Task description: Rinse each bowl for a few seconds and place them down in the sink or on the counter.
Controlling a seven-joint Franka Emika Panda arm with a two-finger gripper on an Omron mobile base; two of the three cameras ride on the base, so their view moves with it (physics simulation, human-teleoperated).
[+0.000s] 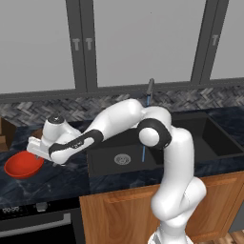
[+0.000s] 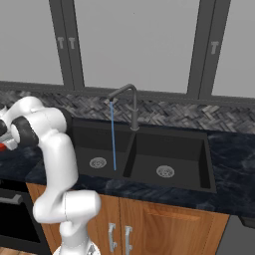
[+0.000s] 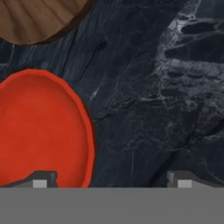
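The glossy red bowl point(image 1: 20, 165) sits on the dark marbled counter point(image 1: 62, 183) left of the black sink point(image 1: 102, 164). My gripper point(image 1: 39, 156) hangs open just above the bowl's right edge. In the hand view the red bowl point(image 3: 39, 131) lies at the lower left. One fingertip point(image 3: 41, 179) is over it and the other is over bare counter point(image 3: 153, 109), with the gripper point(image 3: 111, 180) straddling the rim. The brown wood-grained bowl point(image 3: 39, 17) lies beyond the red one, apart from it. A sliver of the red bowl point(image 2: 2, 146) peeks out beside my arm.
The faucet point(image 2: 124, 92) runs a thin blue stream point(image 2: 113, 134) into the left basin of the sink point(image 2: 184, 159). A brown box point(image 1: 5, 133) stands at the counter's far left. A stove front point(image 1: 38, 224) sits below the bowls.
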